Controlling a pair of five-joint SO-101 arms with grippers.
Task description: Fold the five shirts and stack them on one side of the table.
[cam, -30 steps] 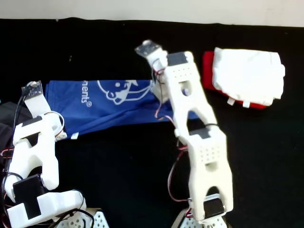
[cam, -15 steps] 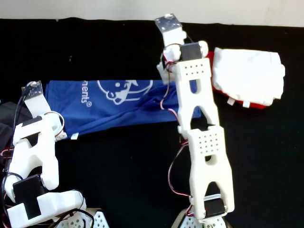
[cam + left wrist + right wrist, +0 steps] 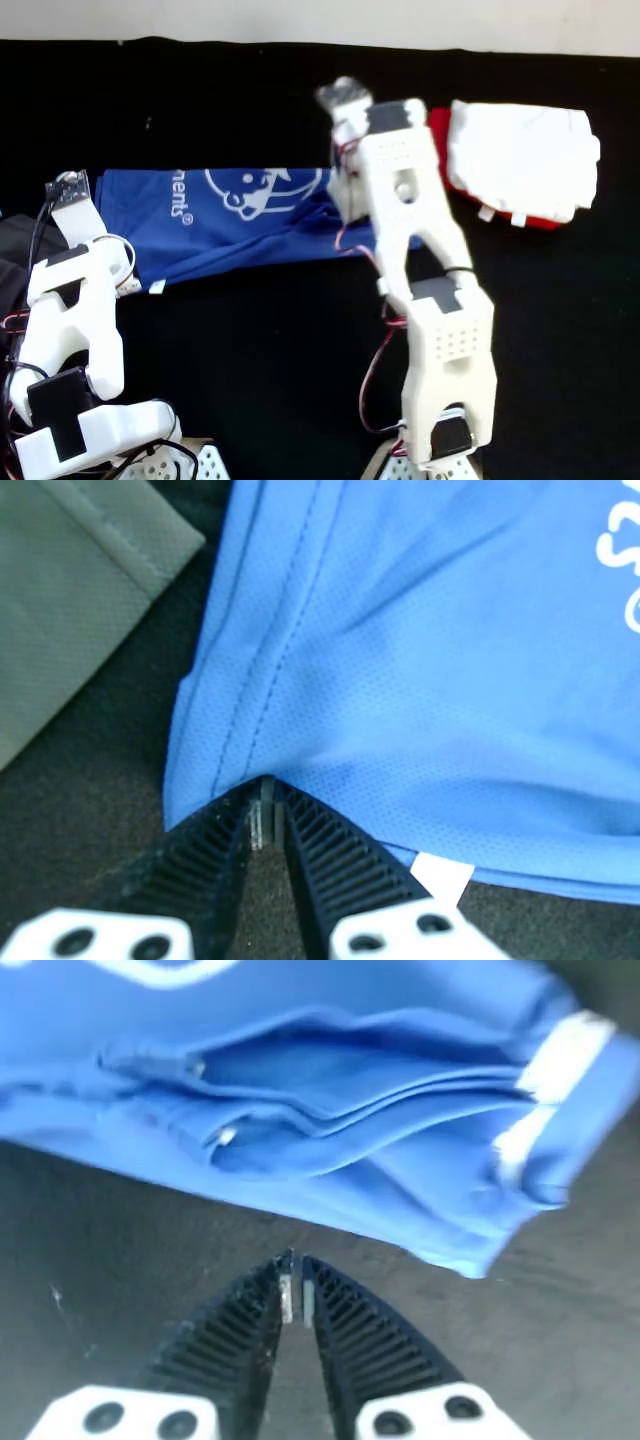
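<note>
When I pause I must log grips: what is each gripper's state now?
Left gripper: fingers closed on the edge of the blue shirt.
Right gripper: fingers closed, holding nothing, just off the shirt.

A blue shirt (image 3: pixel 230 215) with white print lies folded into a long band across the middle of the black worktop (image 3: pixel 250 380), its layered edges fanned slightly at one end. Past its right end, a folded white shirt (image 3: pixel 520 155) sits on a folded red shirt (image 3: pixel 437 150), whose edge peeks out beneath. A grey shirt (image 3: pixel 70 600) lies just beside the blue shirt's corner.
</note>
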